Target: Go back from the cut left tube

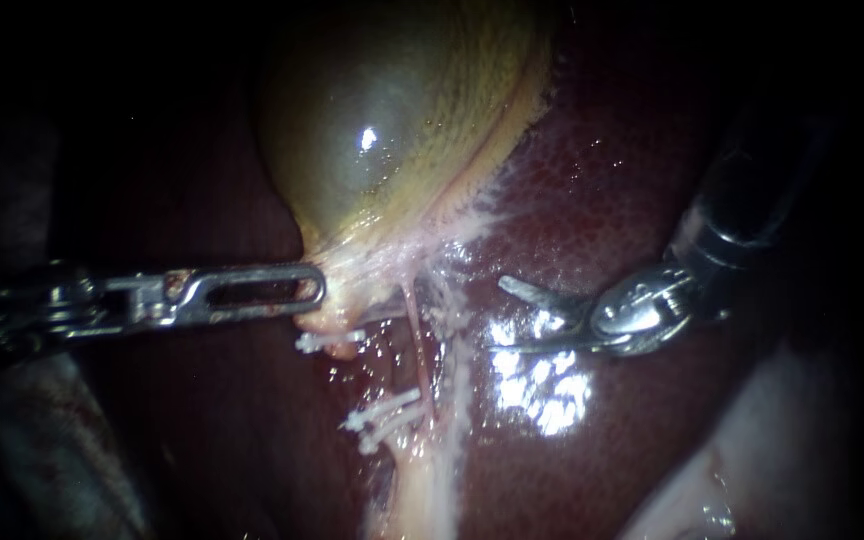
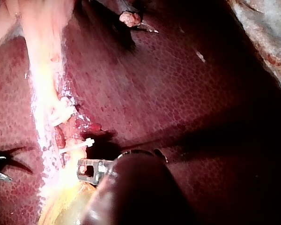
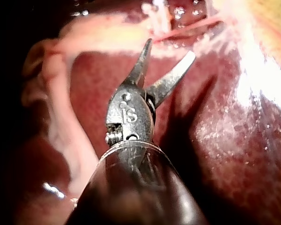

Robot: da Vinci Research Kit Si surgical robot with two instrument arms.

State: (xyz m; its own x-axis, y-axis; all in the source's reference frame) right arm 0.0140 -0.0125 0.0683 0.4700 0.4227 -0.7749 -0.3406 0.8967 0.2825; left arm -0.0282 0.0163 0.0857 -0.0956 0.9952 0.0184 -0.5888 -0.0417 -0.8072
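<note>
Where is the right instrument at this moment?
Endoscope view, right side: the right instrument is over the liver, just right of the thin tube, apart from it.

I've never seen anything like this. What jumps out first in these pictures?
The glossy greenish-yellow gallbladder fills the upper middle of the endoscope view, against the dark red liver. My left instrument comes in from the left, jaws shut on the gallbladder's narrow lower end; my right instrument sits opposite, jaws open. Between and below them, small white clips sit on pale strands.
</note>
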